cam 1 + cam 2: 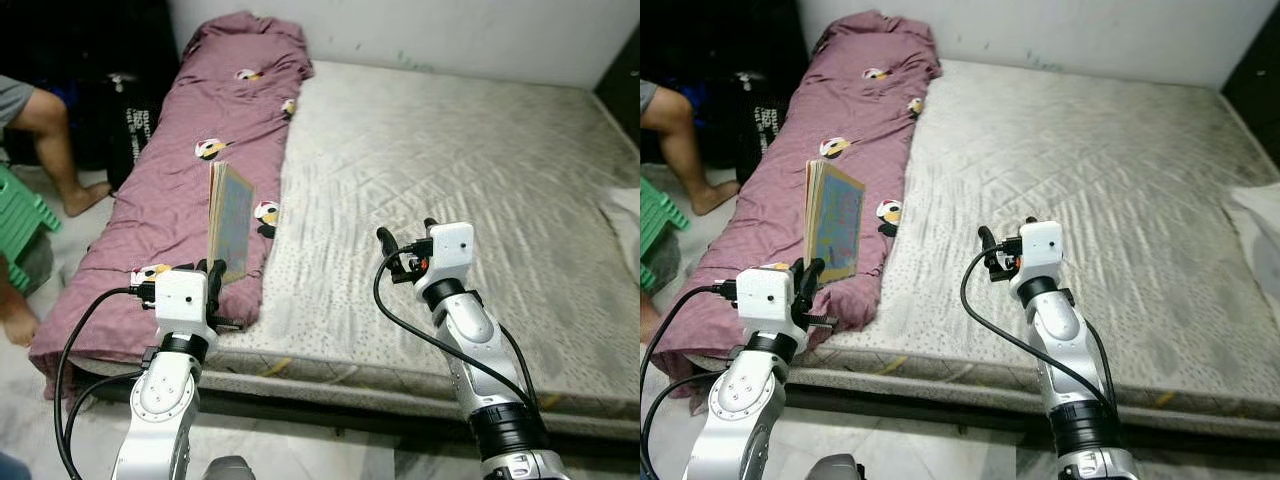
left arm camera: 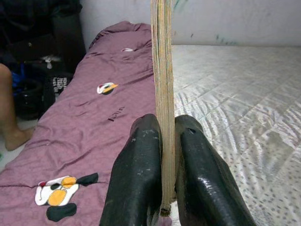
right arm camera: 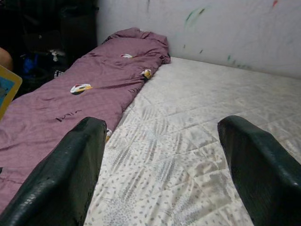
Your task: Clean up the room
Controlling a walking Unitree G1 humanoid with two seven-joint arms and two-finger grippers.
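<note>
Left eye view: your left gripper (image 1: pixel 212 268) is clamped on the bottom edge of a thin book (image 1: pixel 229 221), which stands upright above the purple blanket (image 1: pixel 190 170) at the near left side of the mattress (image 1: pixel 450 190). Your right gripper (image 1: pixel 405 245) hangs over the bare mattress with nothing in it. A person's leg (image 1: pixel 50 140) and a green stool (image 1: pixel 25 220) are on the floor to the far left, well apart from the book.

Right eye view: same layout. The book (image 1: pixel 833 220) leans slightly and shows its blue cover. A white cloth (image 1: pixel 1255 215) lies at the right edge of the mattress.

Left wrist view: the two black fingers (image 2: pixel 136 179) press flat against either side of the book (image 2: pixel 162 94), seen edge-on, gripping it near the bottom corner. The stacked page edges are visible.

Right wrist view: the fingers (image 3: pixel 70 174) are spread wide apart, framing mattress and blanket, with a corner of the book (image 3: pixel 7 92) at the margin.

Assessment: the book looks light and fairly stiff, probably card pages with a smooth cover, so it may pivot or slide in a hold this low. You would do better to grip deeper, close to the spine, and avoid quick swings
</note>
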